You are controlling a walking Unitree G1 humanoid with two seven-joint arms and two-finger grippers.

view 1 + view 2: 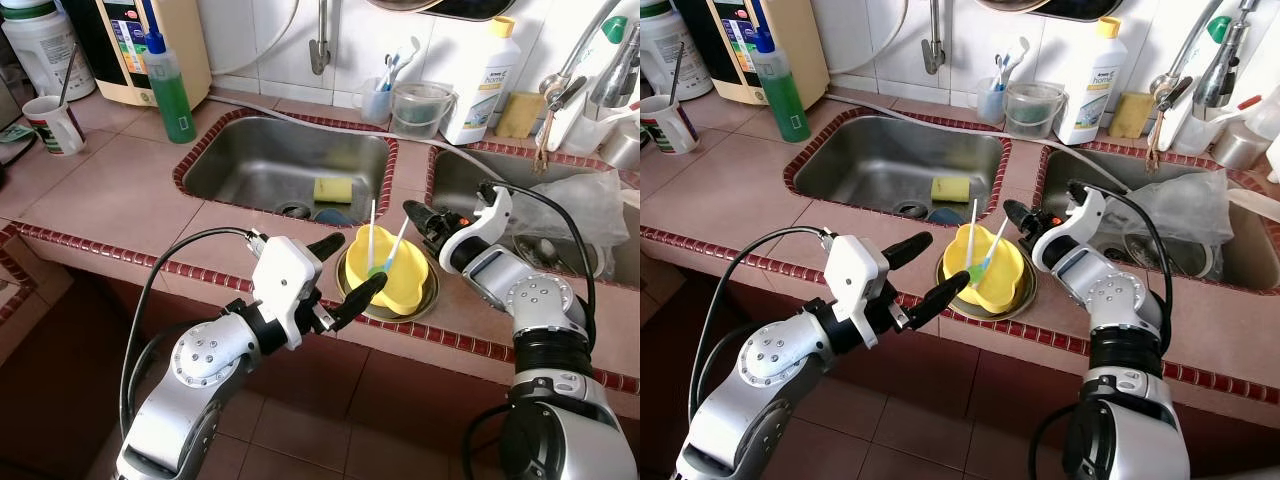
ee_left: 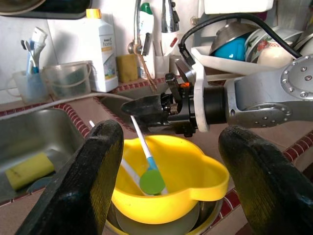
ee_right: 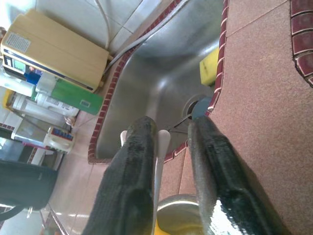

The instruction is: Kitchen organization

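Where counter meets sink, two spoons (image 1: 372, 235), one yellow bowl (image 1: 385, 272).

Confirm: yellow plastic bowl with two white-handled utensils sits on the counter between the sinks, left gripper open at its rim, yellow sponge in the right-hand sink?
One error: the yellow sponge lies in the left-hand steel sink, not the right, as the left eye view shows. The rest holds: the yellow plastic bowl with two white-handled utensils sits between the sinks, and the left gripper is open at its rim.
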